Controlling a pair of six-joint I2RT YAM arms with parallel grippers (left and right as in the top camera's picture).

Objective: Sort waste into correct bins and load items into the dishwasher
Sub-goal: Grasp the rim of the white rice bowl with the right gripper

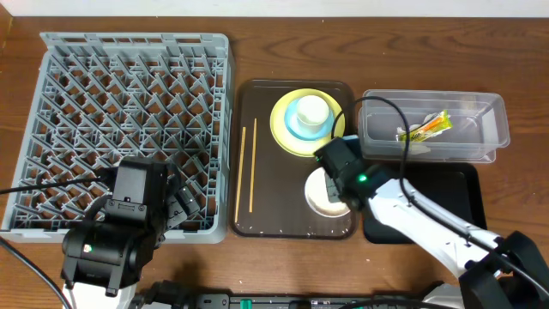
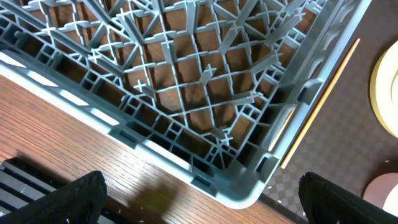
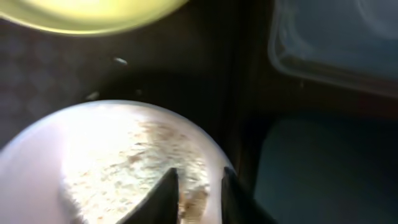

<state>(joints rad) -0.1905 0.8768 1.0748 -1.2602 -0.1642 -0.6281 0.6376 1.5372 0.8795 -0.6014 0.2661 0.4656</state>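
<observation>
The grey dish rack (image 1: pixel 129 129) fills the left; my left gripper (image 1: pixel 176 204) hangs open over its front right corner (image 2: pixel 199 199). The white bowl (image 1: pixel 319 196) with rice grains (image 3: pixel 124 168) stands on the brown tray. My right gripper (image 3: pixel 198 193) is slightly open at the bowl's right rim, one finger inside and one outside. The yellow plate (image 1: pixel 287 137) carries the light blue bowl (image 1: pixel 296 129) and the white cup (image 1: pixel 313 112). The chopsticks (image 1: pixel 249 167) lie at the tray's left. The green-and-yellow wrapper (image 1: pixel 429 127) lies in the clear tub (image 1: pixel 489 129). The black tray (image 1: pixel 455 193) is in front of it.
The dark brown serving tray (image 1: pixel 274 197) sits between the rack and the bins. A black cable arcs from the right arm over the tub's left end (image 1: pixel 386 107). Bare wooden table runs in front of the brown tray.
</observation>
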